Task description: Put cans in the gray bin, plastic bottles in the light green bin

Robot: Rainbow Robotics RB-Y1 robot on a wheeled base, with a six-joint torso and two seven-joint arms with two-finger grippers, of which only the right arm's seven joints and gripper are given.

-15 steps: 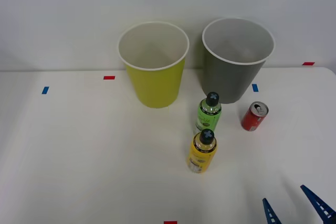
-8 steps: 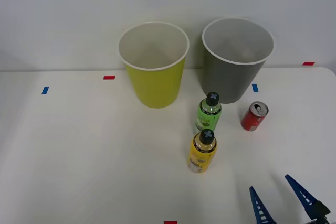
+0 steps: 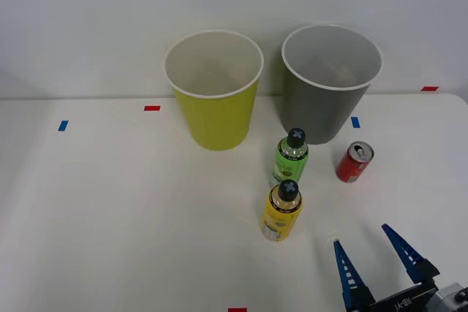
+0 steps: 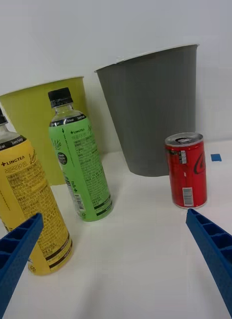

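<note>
**End effector advances, spread wide**

The right end effector (image 3: 374, 262), released and empty, is partly cut off at the front view's lower right. It has come further in since earlier. Yellow-label bottle (image 3: 281, 211), green-label bottle (image 3: 290, 157) and red can (image 3: 354, 163) stand mid-frame; light green bin (image 3: 214, 107) and gray bin (image 3: 322, 104) stand above them.

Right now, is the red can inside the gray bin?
No, the red can stands upright on the table beside the gray bin, not in it.
</note>
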